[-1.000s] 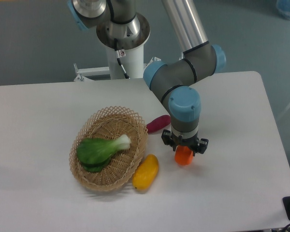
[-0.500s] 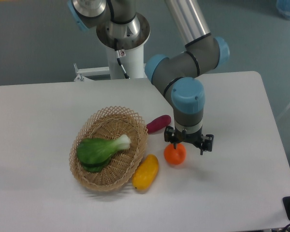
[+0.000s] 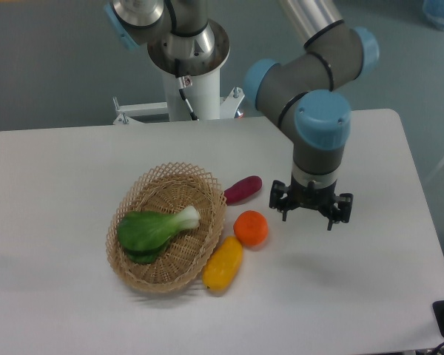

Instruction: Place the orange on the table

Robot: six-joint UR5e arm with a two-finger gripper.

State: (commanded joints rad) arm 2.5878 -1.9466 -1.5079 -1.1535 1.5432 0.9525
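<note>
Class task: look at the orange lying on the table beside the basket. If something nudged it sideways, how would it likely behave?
The orange looks round and smooth, so it would probably roll rather than slide. It sits close to the yellow fruit and purple vegetable, which might stop it on that side. Toward the open gripper, only bare table shows, so it could travel further.

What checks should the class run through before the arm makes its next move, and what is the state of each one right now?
1. The orange rests on the table: ok.
2. The gripper is open and empty: ok.
3. The gripper is apart from the orange, off to its right in the picture: ok.
4. The orange is outside the wicker basket: ok.
5. The orange is steady and will not roll: cannot tell; it sits close to the yellow fruit and the purple vegetable.
6. Gripper height above the table: cannot tell from this single view.
</note>
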